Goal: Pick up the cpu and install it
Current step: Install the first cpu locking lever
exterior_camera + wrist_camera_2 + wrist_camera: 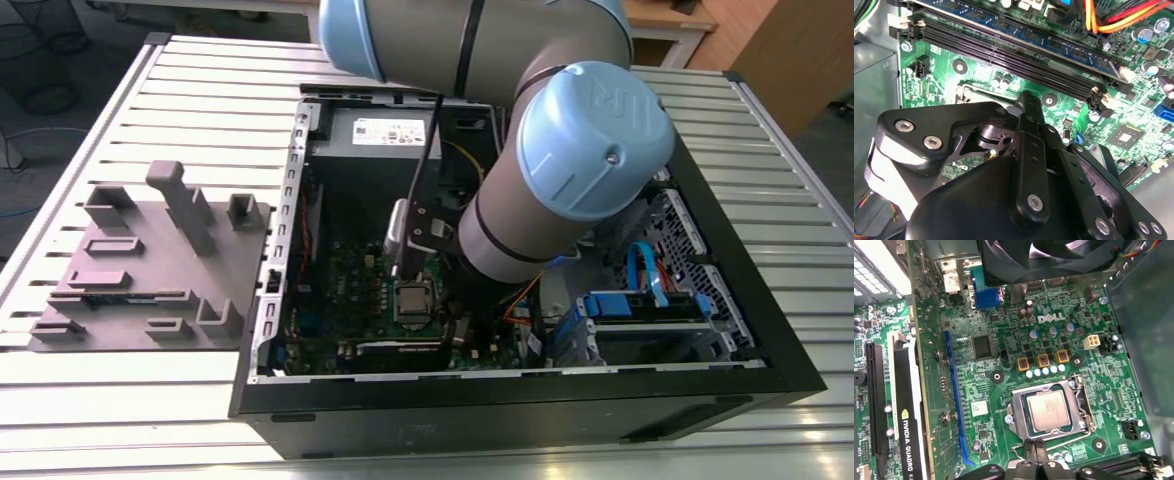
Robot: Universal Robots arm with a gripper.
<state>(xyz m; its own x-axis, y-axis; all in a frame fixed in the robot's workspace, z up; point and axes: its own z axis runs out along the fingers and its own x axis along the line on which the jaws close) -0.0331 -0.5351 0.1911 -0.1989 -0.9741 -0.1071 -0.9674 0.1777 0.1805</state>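
Observation:
The cpu (1050, 410) is a small square chip with a pale silver top. It lies flat in its socket on the green motherboard (1004, 390), with the socket's metal frame around it. In the exterior view the cpu (414, 298) is just below the arm's wrist, inside the open computer case (534, 390). My gripper (1036, 452) hangs over the board right at the socket's edge, a little off the chip and holding nothing I can see. In the second wrist view the gripper (1026, 102) is a black linkage body pointing at the board near the long black memory slots (1004, 55).
A grey power-supply box (387, 130) fills the far end of the case. A graphics card (906, 405) stands beside the socket, and a black fan (1054, 255) overhangs the board. Blue drive bays (647, 305) and cables sit at the exterior view's right. A grey parts fixture (147, 260) lies on the slatted table.

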